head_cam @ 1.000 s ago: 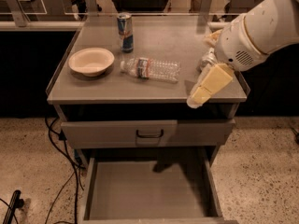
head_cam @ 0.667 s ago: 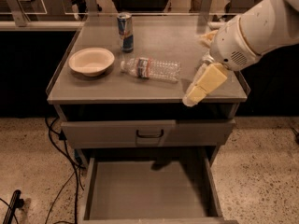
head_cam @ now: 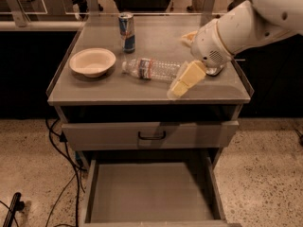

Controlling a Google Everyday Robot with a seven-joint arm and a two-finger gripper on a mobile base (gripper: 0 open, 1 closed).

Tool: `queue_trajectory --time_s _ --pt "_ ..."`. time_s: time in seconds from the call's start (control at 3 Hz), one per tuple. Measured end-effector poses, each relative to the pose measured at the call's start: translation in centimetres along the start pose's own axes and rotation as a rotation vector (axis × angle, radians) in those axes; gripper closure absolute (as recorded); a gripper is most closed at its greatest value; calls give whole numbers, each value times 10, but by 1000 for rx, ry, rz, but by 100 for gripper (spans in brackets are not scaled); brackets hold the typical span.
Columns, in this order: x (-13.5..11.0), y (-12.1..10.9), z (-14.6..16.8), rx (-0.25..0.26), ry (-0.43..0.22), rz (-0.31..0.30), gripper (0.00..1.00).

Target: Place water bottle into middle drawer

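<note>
The water bottle lies on its side on the grey cabinet top, white cap pointing left towards the bowl. My gripper, cream-coloured under the big white arm, hangs just over the bottle's right end, at the front right of the top. It holds nothing that I can see. The middle drawer is pulled open below, with a bare grey floor.
A white bowl sits at the left of the top and a tall blue-and-silver can stands behind the bottle. The closed drawer front with a black loop handle is above the open drawer. Cables trail on the floor at the left.
My gripper has moved left, from off the front right of the top to the bottle's right end. The bottle has not moved.
</note>
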State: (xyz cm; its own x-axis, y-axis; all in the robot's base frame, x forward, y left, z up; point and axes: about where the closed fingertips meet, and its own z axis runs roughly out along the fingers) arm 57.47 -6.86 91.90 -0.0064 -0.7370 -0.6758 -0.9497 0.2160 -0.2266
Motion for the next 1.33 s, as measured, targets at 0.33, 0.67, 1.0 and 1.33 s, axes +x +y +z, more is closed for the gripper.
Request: queue_trajectory --time_s 0.33,0.67,1.0,1.33 --pt "-12 -9 34 -62 -9 -29 0" --pt "-16 -10 64 -115 10 -62 0" --pt "-9 -17 79 -124 47 -75 0" --pt "7 -32 85 -104 87 -67 0"
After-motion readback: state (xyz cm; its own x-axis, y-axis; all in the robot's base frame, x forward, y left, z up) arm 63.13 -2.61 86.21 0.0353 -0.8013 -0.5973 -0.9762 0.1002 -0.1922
